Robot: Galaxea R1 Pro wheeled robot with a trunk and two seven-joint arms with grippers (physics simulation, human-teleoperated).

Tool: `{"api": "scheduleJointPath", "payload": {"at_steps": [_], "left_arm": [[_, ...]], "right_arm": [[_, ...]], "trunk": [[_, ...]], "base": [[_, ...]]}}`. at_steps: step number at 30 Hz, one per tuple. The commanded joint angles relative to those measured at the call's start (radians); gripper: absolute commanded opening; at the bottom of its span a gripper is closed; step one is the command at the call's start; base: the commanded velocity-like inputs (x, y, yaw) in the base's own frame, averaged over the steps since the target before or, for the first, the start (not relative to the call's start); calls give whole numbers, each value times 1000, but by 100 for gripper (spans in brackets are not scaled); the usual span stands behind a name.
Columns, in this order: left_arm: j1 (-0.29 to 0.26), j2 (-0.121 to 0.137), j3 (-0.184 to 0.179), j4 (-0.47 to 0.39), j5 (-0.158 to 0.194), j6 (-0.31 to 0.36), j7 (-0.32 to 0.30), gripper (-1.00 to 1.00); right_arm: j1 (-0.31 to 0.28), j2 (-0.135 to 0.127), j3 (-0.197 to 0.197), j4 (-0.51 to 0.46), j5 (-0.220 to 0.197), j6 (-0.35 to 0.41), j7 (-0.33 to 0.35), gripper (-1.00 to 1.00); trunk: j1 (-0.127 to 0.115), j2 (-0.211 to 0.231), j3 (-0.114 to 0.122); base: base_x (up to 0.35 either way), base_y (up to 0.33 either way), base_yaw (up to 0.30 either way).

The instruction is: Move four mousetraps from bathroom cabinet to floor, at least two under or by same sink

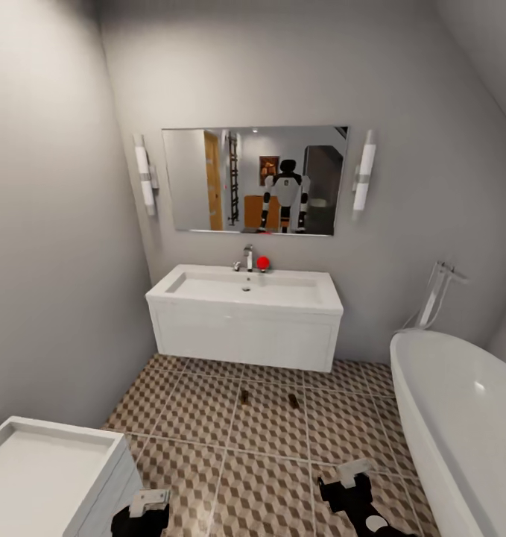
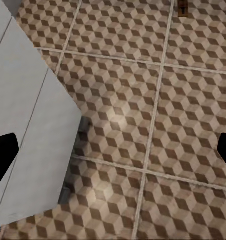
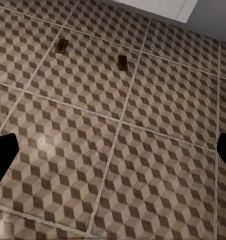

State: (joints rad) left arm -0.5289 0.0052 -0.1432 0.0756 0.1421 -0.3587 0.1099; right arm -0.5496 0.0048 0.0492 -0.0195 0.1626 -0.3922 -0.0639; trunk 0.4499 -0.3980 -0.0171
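Two mousetraps lie on the bathroom floor just in front of the sink; I judge two remain to fetch. My right wrist view shows both, my left one. My left gripper and right gripper hang spread apart, holding nothing.

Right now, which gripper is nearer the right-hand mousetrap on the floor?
Right. The right gripper hangs on the near side of the mousetrap; the left gripper sits further off, beside the white unit.

Glossy white sink with chrome tap — matt patterned tile on the bathroom floor, brown wooden mousetraps.
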Motion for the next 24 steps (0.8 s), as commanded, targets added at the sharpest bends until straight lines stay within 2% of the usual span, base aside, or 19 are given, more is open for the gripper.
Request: {"api": "scheduleJointPath", "payload": {"at_steps": [1, 24], "left_arm": [[-2, -1, -9, 4, 9, -6, 0, 100], [0, -1, -9, 4, 9, -3, -1, 100]], "right_arm": [[-1, 0, 5, 1, 6, -2, -7, 100], [0, 0, 5, 1, 6, -2, -7, 100]], "trunk": [[0, -2, -2], [0, -2, -2]], "base": [[-288, 0, 226], [-291, 0, 210]]}}
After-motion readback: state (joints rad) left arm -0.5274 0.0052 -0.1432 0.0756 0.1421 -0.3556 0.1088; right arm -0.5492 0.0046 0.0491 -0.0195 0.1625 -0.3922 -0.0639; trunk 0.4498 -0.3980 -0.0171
